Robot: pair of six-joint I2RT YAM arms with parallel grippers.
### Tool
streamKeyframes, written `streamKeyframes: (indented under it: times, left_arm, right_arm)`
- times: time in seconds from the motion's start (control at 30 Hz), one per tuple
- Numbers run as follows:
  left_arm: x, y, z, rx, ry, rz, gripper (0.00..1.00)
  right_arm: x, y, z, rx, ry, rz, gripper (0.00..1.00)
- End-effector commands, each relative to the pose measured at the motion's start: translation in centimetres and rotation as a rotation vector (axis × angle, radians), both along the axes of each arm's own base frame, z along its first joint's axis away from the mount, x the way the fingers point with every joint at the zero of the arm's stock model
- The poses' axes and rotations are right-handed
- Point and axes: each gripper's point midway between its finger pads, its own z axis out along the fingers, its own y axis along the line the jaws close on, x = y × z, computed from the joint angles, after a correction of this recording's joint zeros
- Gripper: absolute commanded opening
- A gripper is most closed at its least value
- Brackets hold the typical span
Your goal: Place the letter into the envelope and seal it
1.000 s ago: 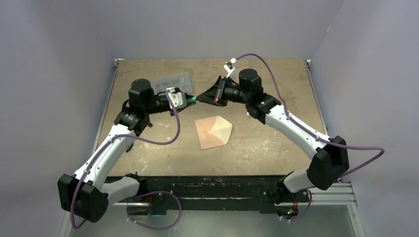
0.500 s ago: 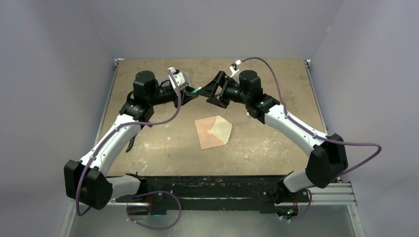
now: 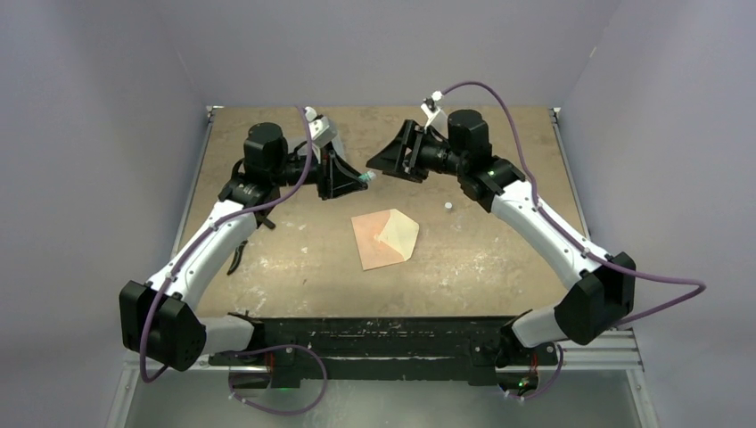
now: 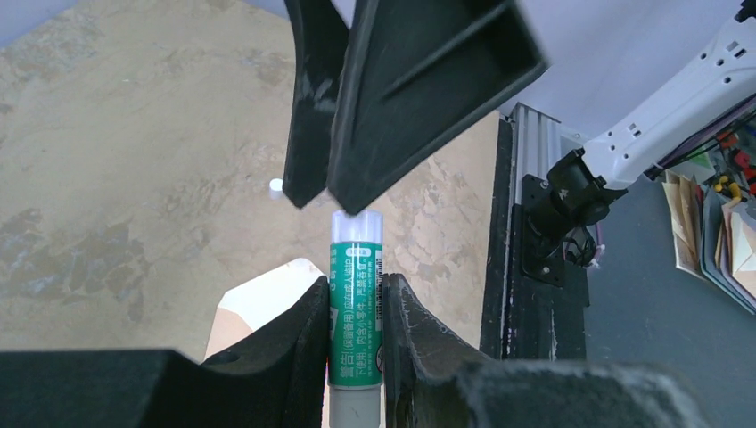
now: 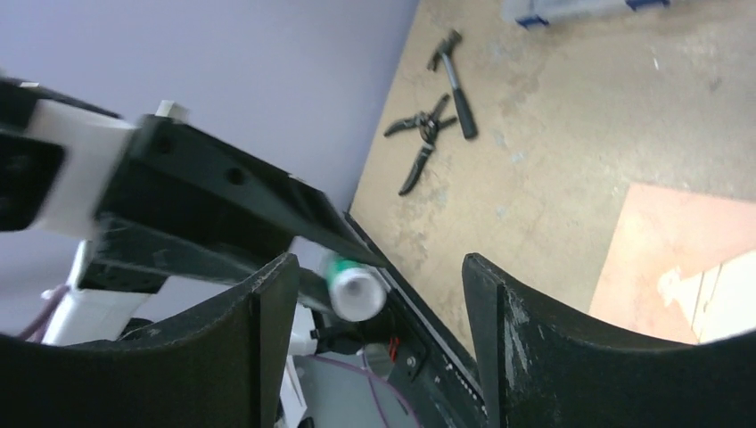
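The salmon envelope [image 3: 382, 241] lies flat mid-table, its paler cream flap [image 3: 400, 234] open to the right. No separate letter sheet shows. My left gripper [image 3: 355, 177] hovers behind the envelope, shut on a green-labelled glue stick [image 4: 357, 303] whose white end points at my right gripper [image 3: 382, 159]. The right gripper [image 5: 376, 267] is open a short way off that end, with nothing between its fingers. The stick's white tip [image 5: 357, 287] shows beyond them. The envelope's flap [image 4: 267, 299] appears under the left fingers.
A small white cap-like piece [image 3: 447, 206] lies on the board right of the envelope. Pliers [image 5: 423, 147] and a hammer [image 5: 456, 76] lie near the left edge. A clear plastic box [image 5: 571, 7] sits at the back. Walls enclose three sides.
The right gripper has opened and drawn back to the right, off the glue stick's end. The left wrist has turned with the stick. A small white piece on the board now shows clear of the right arm.
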Motion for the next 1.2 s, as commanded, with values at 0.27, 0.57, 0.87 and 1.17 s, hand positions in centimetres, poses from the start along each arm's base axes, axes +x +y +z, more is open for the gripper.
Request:
streamKeyframes:
  times: [0.27, 0.57, 0.87, 1.17]
  left_arm:
    - [-0.6, -0.3, 2.7, -0.051, -0.163, -0.072, 0.0]
    - [-0.5, -0.4, 2.2, -0.045, -0.143, -0.091, 0.0]
    - [0.3, -0.3, 2.6, -0.052, -0.175, -0.037, 0.0]
    - [-0.4, 0.2, 2.7, -0.056, -0.317, -0.029, 0.0]
  right_arm:
    - [-1.4, 0.7, -0.5, 0.023, 0.065, 0.073, 0.58]
    - [-1.5, 0.2, 0.2, 0.004, -0.051, 0.083, 0.22]
    - [-3.2, 0.7, 0.7, 0.068, -0.029, 0.162, 0.34]
    - [-3.7, 0.7, 1.3, 0.141, -0.006, 0.156, 0.0]
